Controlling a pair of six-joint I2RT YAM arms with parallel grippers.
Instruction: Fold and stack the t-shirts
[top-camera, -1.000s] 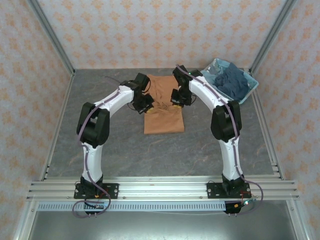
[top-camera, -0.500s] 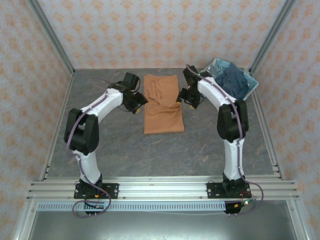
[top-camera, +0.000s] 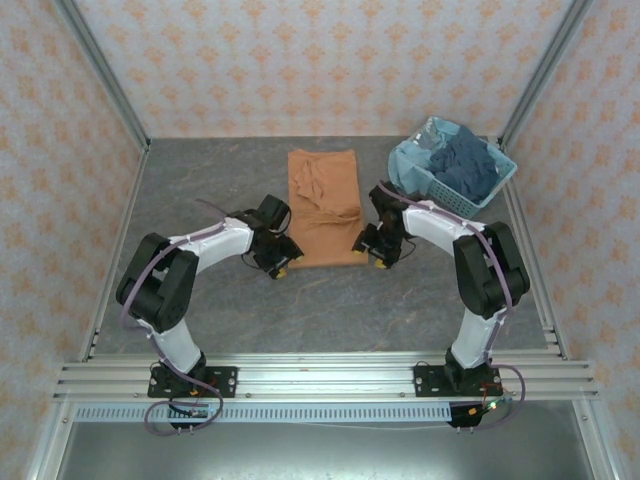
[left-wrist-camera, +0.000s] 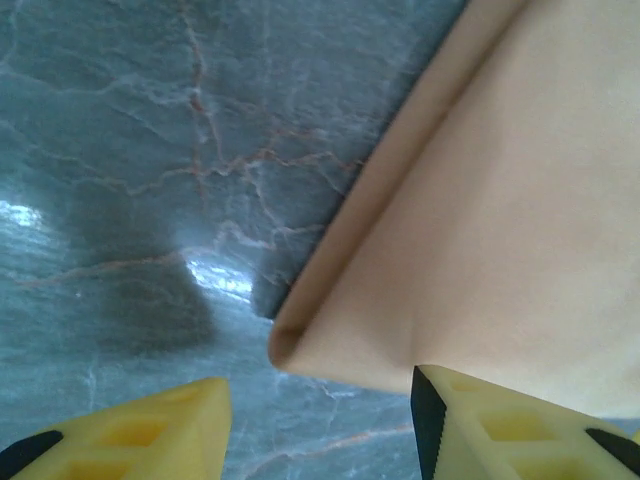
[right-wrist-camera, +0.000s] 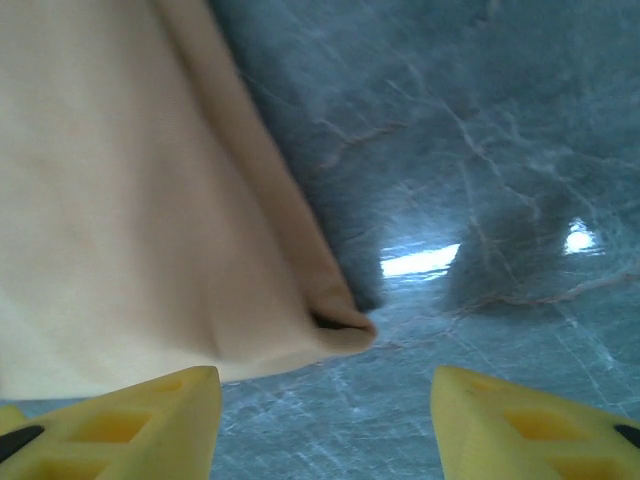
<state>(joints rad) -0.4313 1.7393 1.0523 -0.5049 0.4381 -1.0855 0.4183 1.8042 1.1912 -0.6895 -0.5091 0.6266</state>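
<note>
A grey marbled surface (top-camera: 330, 300) carries a light blue slotted plastic basket (top-camera: 404, 163) in its 1 o'clock corner, is enclosed at 9, 12 and 3 o'clock by patterned wallpaper panels (top-camera: 320, 60), and is bounded at 6 o'clock by aluminium rails (top-camera: 330, 375).

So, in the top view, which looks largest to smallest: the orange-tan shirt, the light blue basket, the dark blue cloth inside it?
1. Orange-tan folded cloth shirt.
2. Light blue slotted plastic basket, somewhat smaller.
3. Dark blue crumpled cloth inside it, smallest.
</note>
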